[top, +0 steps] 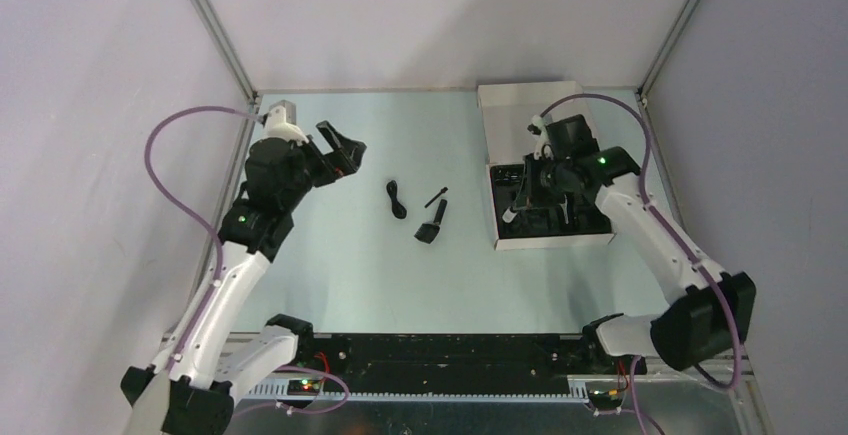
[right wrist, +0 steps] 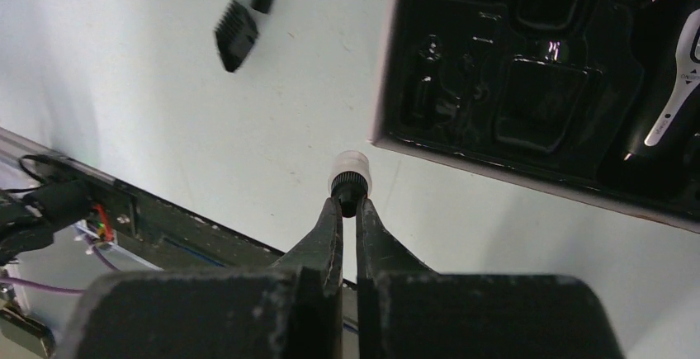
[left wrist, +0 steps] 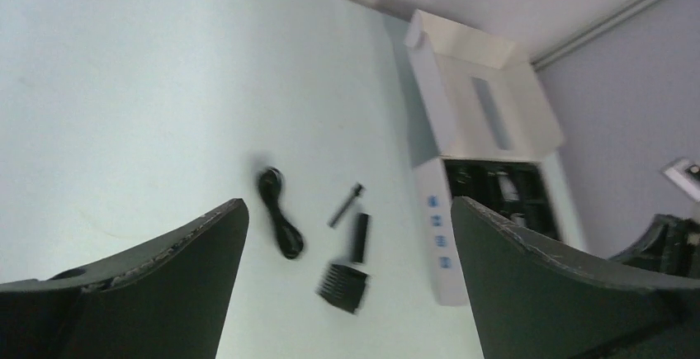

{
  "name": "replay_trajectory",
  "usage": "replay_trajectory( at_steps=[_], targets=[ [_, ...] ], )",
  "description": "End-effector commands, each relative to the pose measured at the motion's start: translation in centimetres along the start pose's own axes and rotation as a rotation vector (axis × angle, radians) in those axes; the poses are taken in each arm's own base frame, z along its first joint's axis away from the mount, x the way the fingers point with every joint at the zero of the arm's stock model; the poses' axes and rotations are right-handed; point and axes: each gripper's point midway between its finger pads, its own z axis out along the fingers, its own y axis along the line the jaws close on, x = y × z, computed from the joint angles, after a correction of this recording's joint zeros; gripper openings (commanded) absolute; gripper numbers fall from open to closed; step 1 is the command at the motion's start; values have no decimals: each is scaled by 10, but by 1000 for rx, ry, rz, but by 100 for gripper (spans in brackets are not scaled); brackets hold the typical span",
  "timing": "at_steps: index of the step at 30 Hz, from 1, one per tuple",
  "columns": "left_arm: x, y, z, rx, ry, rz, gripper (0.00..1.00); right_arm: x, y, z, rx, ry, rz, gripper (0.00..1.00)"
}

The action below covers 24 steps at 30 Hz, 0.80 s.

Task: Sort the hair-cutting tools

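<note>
Holding a small capped piece (right wrist: 350,179) just outside the rim of the glossy moulded black tray (right wrist: 487,148), the right gripper (right wrist: 348,204) pinches its dark ribbed neck. The translucent round cap looks slippery, so lower slowly, probably beside the toothed matte comb attachment (top: 431,227), stick-brush (top: 436,197) and coiled cord (top: 397,199) on the smooth pale table (top: 340,265). The left gripper (top: 342,150) hovers with jaws spread, empty.
</note>
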Motion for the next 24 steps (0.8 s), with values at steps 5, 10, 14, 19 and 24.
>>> replay_trajectory(
  at_steps=[5, 10, 14, 19, 24],
  targets=[
    [-62, 20, -26, -149, -153, 470, 100, 5, -27, 26, 137, 179, -31, 0],
    [-91, 21, -26, -205, -246, 576, 100, 3, -36, 42, 177, 240, -46, 0],
    [-78, 37, -13, -233, -243, 579, 100, 2, -38, 59, 178, 277, -53, 0],
    [-71, 50, -14, -276, -236, 577, 100, 4, -40, 76, 176, 321, -55, 0],
    [-71, 54, -13, -295, -238, 582, 100, 13, -44, 95, 179, 384, -63, 0]
  ],
)
